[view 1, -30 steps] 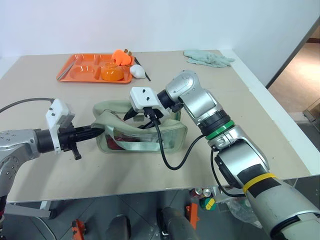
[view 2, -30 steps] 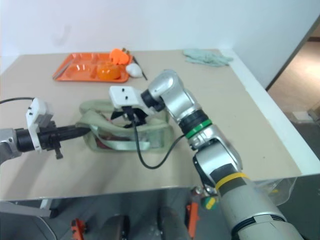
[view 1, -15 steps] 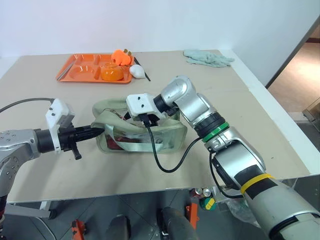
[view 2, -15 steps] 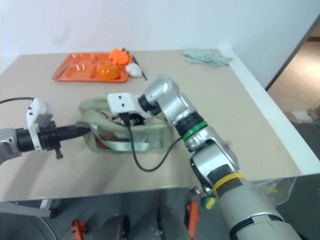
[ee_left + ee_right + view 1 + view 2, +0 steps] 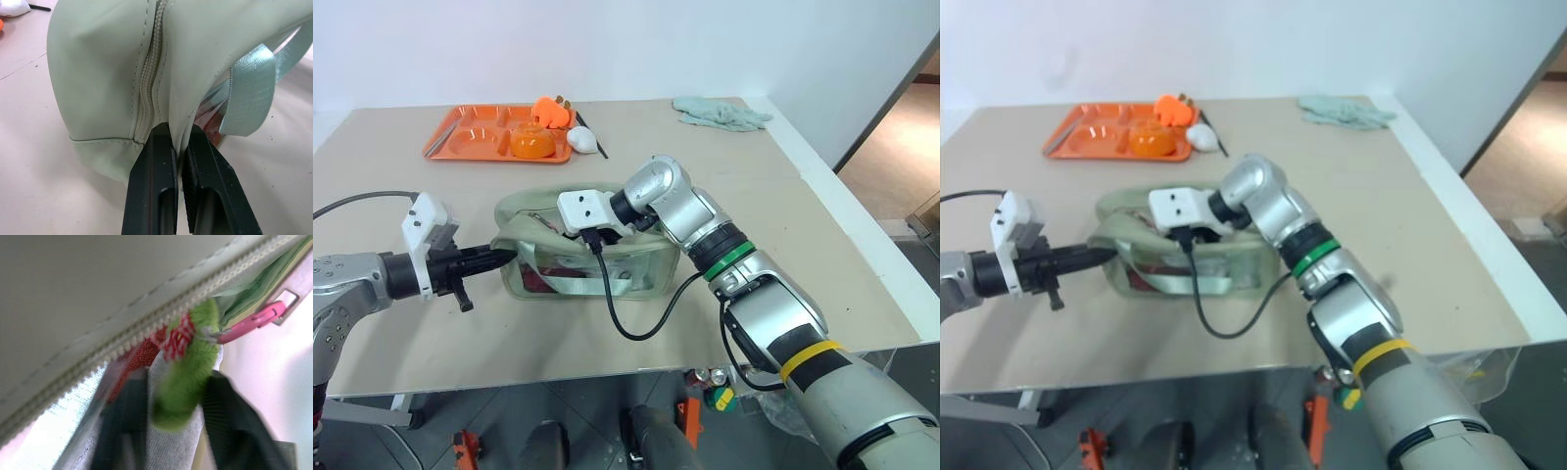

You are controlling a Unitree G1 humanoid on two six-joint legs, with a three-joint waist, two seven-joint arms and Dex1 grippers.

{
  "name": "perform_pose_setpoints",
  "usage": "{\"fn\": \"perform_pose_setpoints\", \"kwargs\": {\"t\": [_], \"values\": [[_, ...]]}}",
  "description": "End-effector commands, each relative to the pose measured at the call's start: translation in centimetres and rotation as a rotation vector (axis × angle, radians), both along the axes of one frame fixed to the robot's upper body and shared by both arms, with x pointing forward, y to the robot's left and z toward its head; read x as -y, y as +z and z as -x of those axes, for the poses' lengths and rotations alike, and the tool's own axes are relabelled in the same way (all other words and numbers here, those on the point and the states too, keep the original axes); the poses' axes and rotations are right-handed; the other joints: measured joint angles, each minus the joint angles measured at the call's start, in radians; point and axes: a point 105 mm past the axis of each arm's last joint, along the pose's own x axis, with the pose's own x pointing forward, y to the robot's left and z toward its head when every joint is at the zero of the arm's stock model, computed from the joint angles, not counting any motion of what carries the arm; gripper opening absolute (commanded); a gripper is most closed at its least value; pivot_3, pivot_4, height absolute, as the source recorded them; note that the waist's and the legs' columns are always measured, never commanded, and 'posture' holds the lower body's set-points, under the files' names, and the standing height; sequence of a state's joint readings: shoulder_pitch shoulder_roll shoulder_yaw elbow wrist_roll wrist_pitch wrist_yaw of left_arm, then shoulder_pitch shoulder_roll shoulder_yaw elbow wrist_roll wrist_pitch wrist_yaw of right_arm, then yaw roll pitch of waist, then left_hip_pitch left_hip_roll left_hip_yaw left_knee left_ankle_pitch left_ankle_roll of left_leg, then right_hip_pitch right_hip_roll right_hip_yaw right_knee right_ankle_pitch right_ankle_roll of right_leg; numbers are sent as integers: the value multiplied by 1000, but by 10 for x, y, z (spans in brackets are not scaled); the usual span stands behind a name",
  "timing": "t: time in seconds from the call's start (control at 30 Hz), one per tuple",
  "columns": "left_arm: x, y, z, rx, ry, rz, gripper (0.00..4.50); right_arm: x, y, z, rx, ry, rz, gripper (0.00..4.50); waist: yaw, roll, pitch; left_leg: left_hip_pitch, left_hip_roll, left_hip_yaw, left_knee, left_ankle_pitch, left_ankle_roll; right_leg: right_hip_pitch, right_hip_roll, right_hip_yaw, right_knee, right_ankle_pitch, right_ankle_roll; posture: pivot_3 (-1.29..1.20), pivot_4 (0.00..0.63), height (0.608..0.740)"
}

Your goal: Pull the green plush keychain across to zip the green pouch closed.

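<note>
Right gripper (image 5: 171, 396) has dropped onto green plush keychain (image 5: 188, 367), closing on it; left gripper (image 5: 180, 147) pinches green pouch (image 5: 98, 73).

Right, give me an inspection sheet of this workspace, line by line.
Surface: beige table, bare in front of the pouch.
Job's things: green pouch lies mid-table, strap handle draped over it; green plush keychain hangs at the zip by a pink clasp.
Clutter: orange tray with orange items at the far left; white object beside it; pale green glove at the far right.
Grippers: left gripper shut on the pouch's end seam; right gripper has its fingers either side of the keychain, which sits between them.
Cables: black cable loops from the right wrist camera across the pouch front.
Surroundings: white wall behind; doorway at right.
</note>
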State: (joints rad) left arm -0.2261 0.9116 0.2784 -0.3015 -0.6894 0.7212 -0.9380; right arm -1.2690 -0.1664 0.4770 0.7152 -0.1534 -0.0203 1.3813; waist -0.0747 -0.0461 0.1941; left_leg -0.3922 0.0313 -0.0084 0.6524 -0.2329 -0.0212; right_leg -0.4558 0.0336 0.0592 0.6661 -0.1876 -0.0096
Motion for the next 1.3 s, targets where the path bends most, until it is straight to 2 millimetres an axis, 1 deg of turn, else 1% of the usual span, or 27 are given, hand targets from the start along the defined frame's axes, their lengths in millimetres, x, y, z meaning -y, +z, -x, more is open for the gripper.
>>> {"fn": "perform_pose_setpoints", "kwargs": {"t": [0.03,0.23,0.33,0.4,0.43,0.53,0.6,0.67,0.73,0.8,0.87,0.93,1.07,1.13,1.3], "values": [[2,1,2,8,-7,-1,0,-3,14,3,30,33,-25,12,0,0,0,0,0,0,0,0,0,0,0,0,0,0,0,0,150,740],[2,1,2,7,-9,-1,0,0,18,3,32,41,-25,12,0,0,0,0,0,0,0,0,0,0,0,0,0,0,0,0,150,740],[2,1,2,5,-9,1,0,0,28,-2,43,13,-54,12,0,0,0,0,0,0,0,0,0,0,0,0,0,0,0,0,150,740],[2,0,2,4,-10,1,0,0,46,-8,59,-26,-92,12,0,0,0,0,0,0,0,0,0,0,0,0,0,0,0,0,150,740],[2,0,2,3,-10,2,0,1,61,-9,57,-40,-125,12,0,0,0,0,0,0,0,0,0,0,0,0,0,0,0,0,150,740],[1,0,1,1,-11,4,0,1,97,-5,26,-41,-208,12,0,1,1,-1,0,0,0,0,0,-1,0,0,0,0,0,0,150,740],[1,-1,0,0,-12,4,0,1,113,-2,13,-37,-238,12,0,1,1,-2,0,0,-1,0,0,-1,0,0,0,-1,0,0,150,740],[2,-1,-1,0,-15,7,0,1,123,3,-38,-32,-266,12,0,0,0,-1,0,0,-2,0,0,-1,0,0,0,-2,0,0,150,740],[3,-2,-2,1,-19,9,0,2,123,12,-116,0,-264,12,0,0,0,-1,0,0,-2,-1,-1,-1,-1,-1,0,-3,0,0,150,740],[4,-2,-3,2,-23,11,0,4,117,18,-178,23,-240,12,0,0,0,-1,0,-1,-3,-1,-1,-1,-1,-1,0,-3,0,0,150,740],[5,-2,-4,4,-25,12,0,7,108,17,-187,17,-222,12,0,0,0,-1,0,-1,-3,-1,-1,-1,-1,-1,0,-3,0,0,150,740],[5,-1,-4,4,-28,13,0,7,105,11,-178,-24,-229,12,0,0,0,-1,0,-1,-2,-1,-1,-1,-1,-1,0,-3,0,0,150,740],[5,-1,-3,3,-29,10,0,14,109,0,-101,-70,-246,12,0,0,0,-1,0,-1,-2,-1,-1,-1,-1,-1,0,-2,0,0,150,740],[4,-1,-3,3,-27,8,0,20,116,-6,-12,-79,-255,12,1,0,0,-1,-1,-1,-2,-1,-1,-1,-1,-1,0,-2,0,0,150,740],[4,-1,-3,1,-31,6,0,43,134,-16,112,-116,-245,12,1,0,0,-1,-1,0,-2,-1,-1,-1,-2,-1,0,-3,1,0,150,740]]}}
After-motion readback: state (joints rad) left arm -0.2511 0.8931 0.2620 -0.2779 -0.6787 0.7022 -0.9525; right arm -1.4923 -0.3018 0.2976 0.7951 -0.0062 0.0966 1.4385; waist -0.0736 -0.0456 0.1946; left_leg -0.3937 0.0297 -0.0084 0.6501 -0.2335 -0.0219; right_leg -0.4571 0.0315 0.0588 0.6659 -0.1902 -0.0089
